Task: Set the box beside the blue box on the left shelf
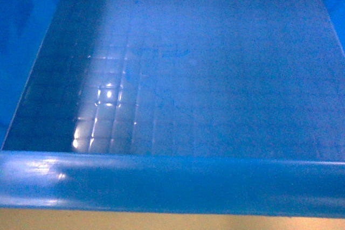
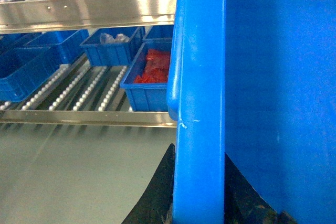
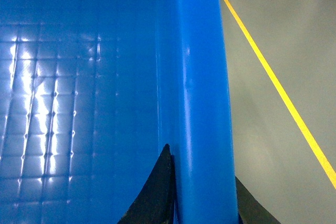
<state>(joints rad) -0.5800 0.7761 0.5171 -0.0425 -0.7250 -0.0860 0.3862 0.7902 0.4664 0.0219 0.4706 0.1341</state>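
Box carried, rim clamped by my left pincer and right pincer — next, onto left shelf rollers beside blue box.

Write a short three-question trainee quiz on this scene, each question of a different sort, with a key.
1. True or false: the large bright-blue plastic crate holds red parts.
2. Multiple choice: in the left wrist view, the left claw sits
A) open above the roller rails
B) astride the crate's thick rolled rim
C) inside a small bin
3. Fill in: the small blue bin nearest the crate on the grey metal roller rack holds ____ contents.

Key:
1. False; the grid-patterned floor is bare.
2. B; the right claw clamps the opposite rim likewise.
3. Red.
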